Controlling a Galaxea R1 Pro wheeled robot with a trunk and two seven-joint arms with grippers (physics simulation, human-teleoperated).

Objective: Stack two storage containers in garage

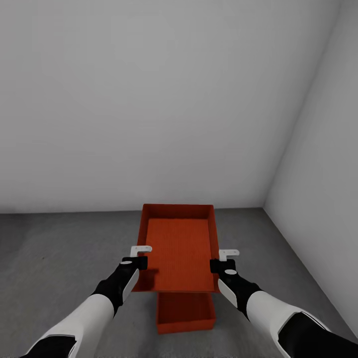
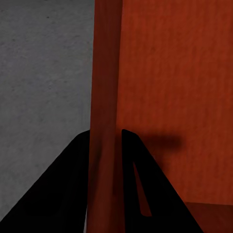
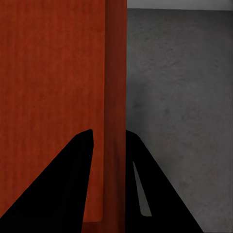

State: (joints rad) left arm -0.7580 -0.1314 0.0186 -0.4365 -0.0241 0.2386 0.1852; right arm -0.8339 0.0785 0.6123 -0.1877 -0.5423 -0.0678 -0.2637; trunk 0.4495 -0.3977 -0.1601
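I hold one orange-red storage container [image 1: 181,246] in the air between both arms, open side up. My left gripper [image 1: 140,262] is shut on its left wall [image 2: 104,97], one finger on each side of the wall. My right gripper [image 1: 217,265] is shut the same way on its right wall [image 3: 115,97]. Below and nearer to me, the second storage container [image 1: 185,313] rests on the dark grey concrete floor [image 1: 59,248], mostly hidden under the held one. The held container reaches further forward than the lower one.
Plain white garage walls stand ahead [image 1: 149,99] and to the right [image 1: 323,149], meeting in a corner at the right. Bare grey floor spreads to the left and right of the containers.
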